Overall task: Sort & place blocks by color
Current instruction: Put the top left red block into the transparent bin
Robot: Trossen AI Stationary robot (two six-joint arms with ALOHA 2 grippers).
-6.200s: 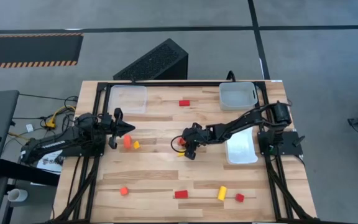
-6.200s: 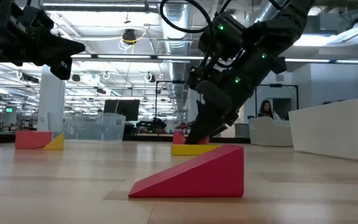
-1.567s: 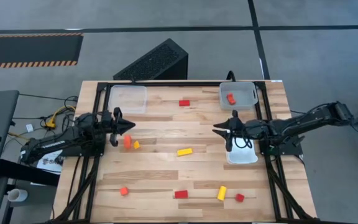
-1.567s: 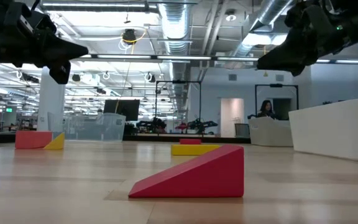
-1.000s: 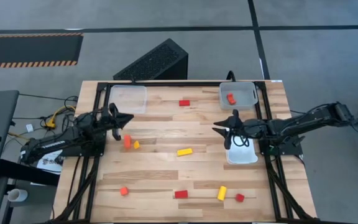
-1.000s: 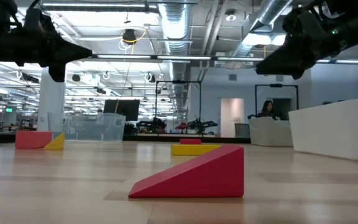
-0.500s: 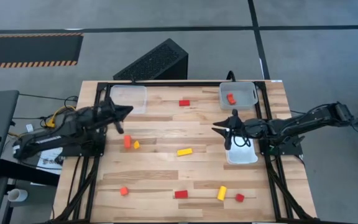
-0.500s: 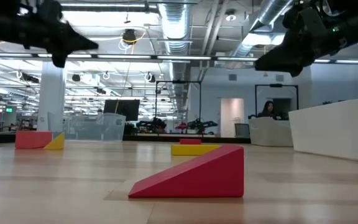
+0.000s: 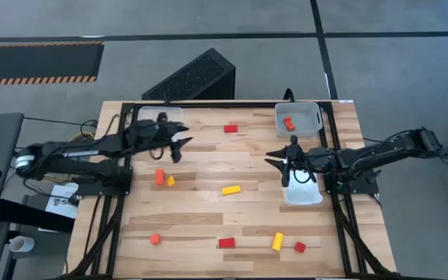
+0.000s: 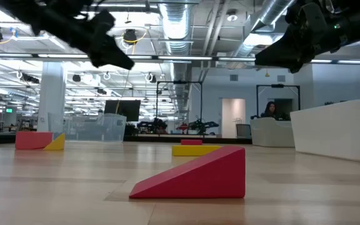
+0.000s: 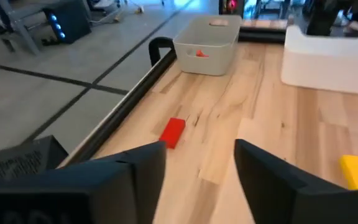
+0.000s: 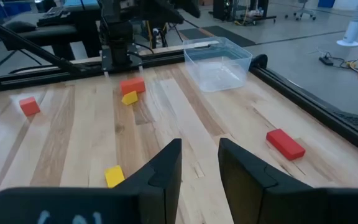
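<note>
The table [image 9: 208, 202] is a top of pale wooden planks inside a black frame, standing on a grey floor crossed by dark lines. A black slatted box [image 9: 191, 76] sits on the floor behind it, and cables lie by its left edge. In the low view the room beyond is a wide hall with ceiling ducts, strip lights and desks; a person [image 10: 269, 110] sits far back.

Three trays line the far and right sides: a clear tray [image 9: 148, 118] at the far left, a grey tray [image 9: 311, 117] at the far right, and a white tray [image 9: 302, 194] on the right edge.

The blocks are scattered. An orange block [image 9: 288, 123] lies in the grey tray. A red bar [image 9: 230, 129] lies near the far edge, between the clear and grey trays. An orange rectangular block and a small yellow piece [image 9: 170, 181] sit just beside each other left of centre. A yellow bar [image 9: 231, 189] lies at mid-table. Along the near edge are an orange cube [image 9: 155, 239], a red wedge [image 9: 225, 243], a yellow cylinder [image 9: 278, 241] and a red cube [image 9: 299, 247].

The left gripper [image 9: 182, 147] hangs above the table near the clear tray, fingers parted and holding nothing. The right gripper [image 9: 281, 166] hovers beside the white tray, its fingers a little apart, also empty.
</note>
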